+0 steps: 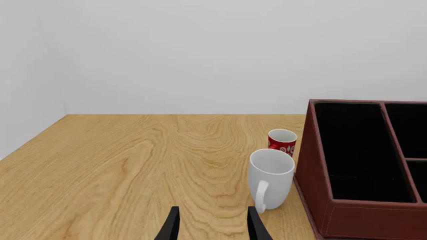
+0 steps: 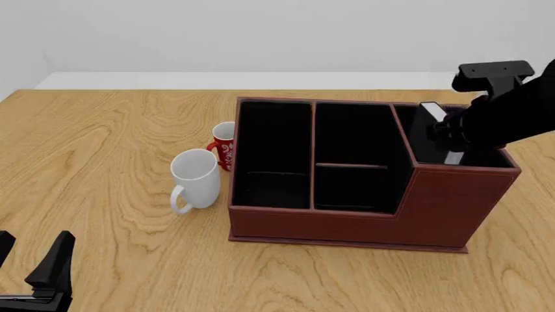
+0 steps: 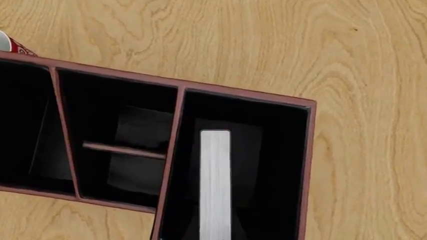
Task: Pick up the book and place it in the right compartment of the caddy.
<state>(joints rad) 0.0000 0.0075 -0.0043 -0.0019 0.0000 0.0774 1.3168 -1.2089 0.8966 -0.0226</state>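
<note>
Right wrist view shows our right gripper (image 2: 451, 140) clamping the book (image 3: 215, 185) upright, its page edge running lengthwise inside the right compartment (image 3: 280, 170), straight beneath us.

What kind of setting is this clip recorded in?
Most likely a simulated desk workspace: a bare wooden table against plain pale walls, with flat, rendered-looking surfaces. On it stand a desk caddy, a white mug and a red mug, and nothing more is visible around them.
</note>
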